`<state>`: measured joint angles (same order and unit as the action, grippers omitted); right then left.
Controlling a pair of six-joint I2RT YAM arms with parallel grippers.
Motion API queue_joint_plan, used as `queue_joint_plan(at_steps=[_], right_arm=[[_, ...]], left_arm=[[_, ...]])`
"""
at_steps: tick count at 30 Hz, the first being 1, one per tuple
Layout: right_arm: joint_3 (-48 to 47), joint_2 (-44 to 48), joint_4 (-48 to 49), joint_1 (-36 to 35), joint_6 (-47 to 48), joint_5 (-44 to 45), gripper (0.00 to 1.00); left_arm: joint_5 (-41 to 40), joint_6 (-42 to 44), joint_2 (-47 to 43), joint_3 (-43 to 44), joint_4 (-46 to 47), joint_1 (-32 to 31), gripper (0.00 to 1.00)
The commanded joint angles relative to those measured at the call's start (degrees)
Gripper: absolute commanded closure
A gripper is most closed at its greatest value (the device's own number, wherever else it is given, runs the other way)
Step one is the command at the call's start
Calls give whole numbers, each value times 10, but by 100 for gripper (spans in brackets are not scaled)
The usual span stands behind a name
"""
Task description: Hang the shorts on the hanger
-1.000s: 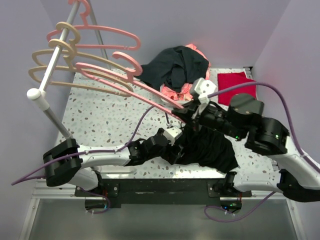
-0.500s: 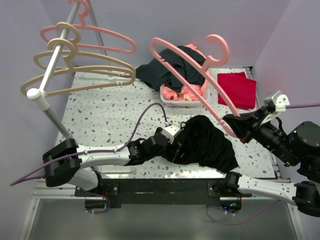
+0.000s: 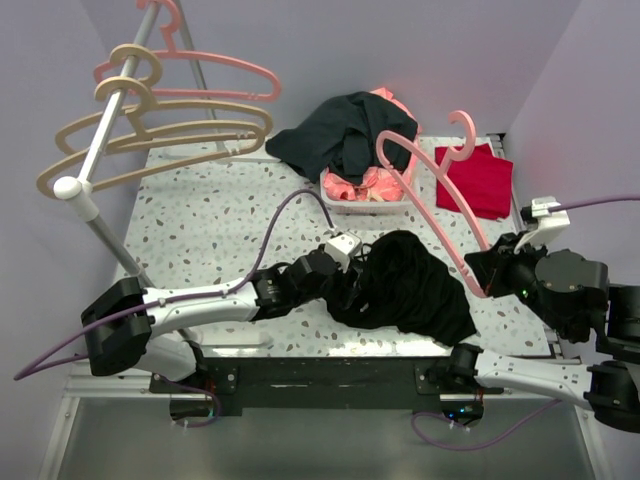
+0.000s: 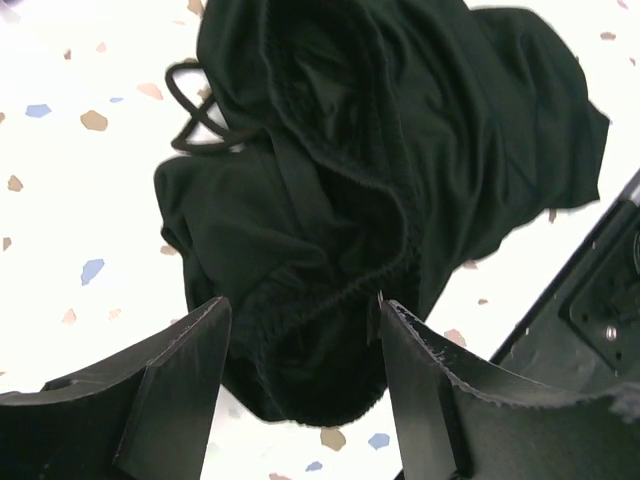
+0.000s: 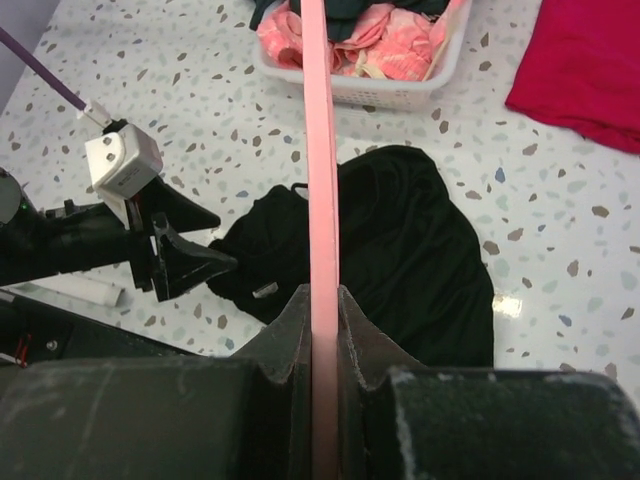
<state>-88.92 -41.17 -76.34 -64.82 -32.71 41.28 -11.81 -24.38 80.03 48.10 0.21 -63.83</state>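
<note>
The shorts lie in a crumpled black heap on the worktop, close to its near edge and right of the middle, and no part of them is on the hanger yet. The left pincer sits at the heap's left side, released, with its fingers spread either side of a bunched fold. The right pincer, near the right edge, is clenched on one arm of the pink hanger. The hanger slants up over the worktop, clear of the shorts, its hook toward the far edge. So the hanger is in hand, while gripping the cloth, lifting it and draping it over all seem left to do. The left wrist view shows the gathered waistband and a loose drawstring, where the overhead view gives only a dark mass. The right wrist view shows the pink bar pinched tight, which the arm hides from above. Beyond stand the white basket and, toward the far right corner, a red cloth.
</note>
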Motion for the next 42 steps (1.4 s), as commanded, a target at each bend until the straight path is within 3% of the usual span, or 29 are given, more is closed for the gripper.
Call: queue_joint_plan(at_steps=[1,3,5,9,11,14,15,16,20,23,28,42], right_arm=[[-17,7,-92,0,-64,22,100],[-27,12,-101,0,-68,21,100],[-32,17,-104,0,-68,16,100],[-38,14,-116,0,-66,1,100],[-42,9,-120,0,-61,-9,100],[-62,-4,-129,0,-54,-22,100],[-74,-8,-135,0,-52,-35,100],[-78,-18,-138,0,-51,-44,100],[-67,-32,-141,0,-38,-105,100],[-49,-39,-147,0,-30,-146,100],[-25,-34,-148,0,-33,-182,100],[126,6,-97,0,-62,-179,100]], left_arm=[[37,13,-10,9,-49,-2,34],[23,7,-20,4,-67,-3,33],[2,1,-34,-9,-70,-3,24],[-7,-12,-25,-16,-66,-2,26],[-8,-19,-4,-16,-46,-2,37],[-34,-41,33,2,-35,16,71],[-43,-57,40,9,-35,26,93],[-54,-67,50,15,-34,38,100],[-117,-82,82,86,-52,112,100],[-139,-75,126,170,-89,135,100],[-135,-62,157,228,-91,166,100],[-86,-16,127,222,-83,199,100]])
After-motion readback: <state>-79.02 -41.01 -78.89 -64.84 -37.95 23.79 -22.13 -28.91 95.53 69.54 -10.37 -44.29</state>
